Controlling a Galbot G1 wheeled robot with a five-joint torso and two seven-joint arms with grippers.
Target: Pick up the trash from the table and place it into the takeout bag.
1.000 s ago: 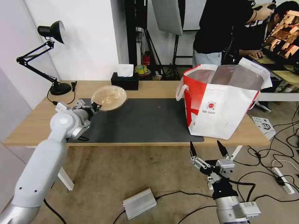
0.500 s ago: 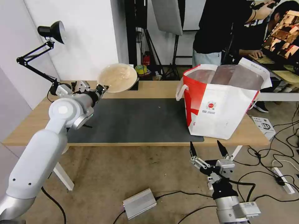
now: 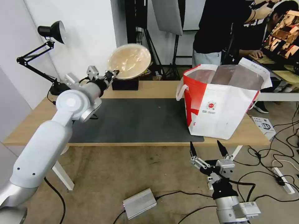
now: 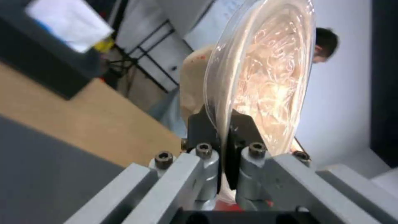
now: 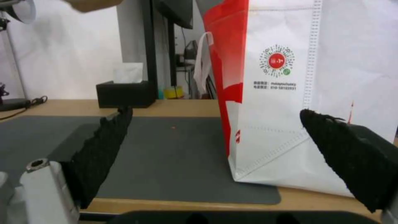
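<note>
Left hand (image 3: 112, 74) clamping clear plastic bowl (image 3: 129, 61) by rim, aloft over desk (image 3: 155, 89); right hand (image 3: 207, 149) open, idle; next: carry above white-and-red takeout bag (image 3: 222, 102).

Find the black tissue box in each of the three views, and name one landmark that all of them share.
Head view: black tissue box at the table's far edge, just below the clear plastic bowl gripped by the left gripper.
Left wrist view: tissue box beyond the mat and the bare wood strip, white tissue on top.
Right wrist view: tissue box on the wood behind the mat.
Shared landmark: dark grey mat.
</note>
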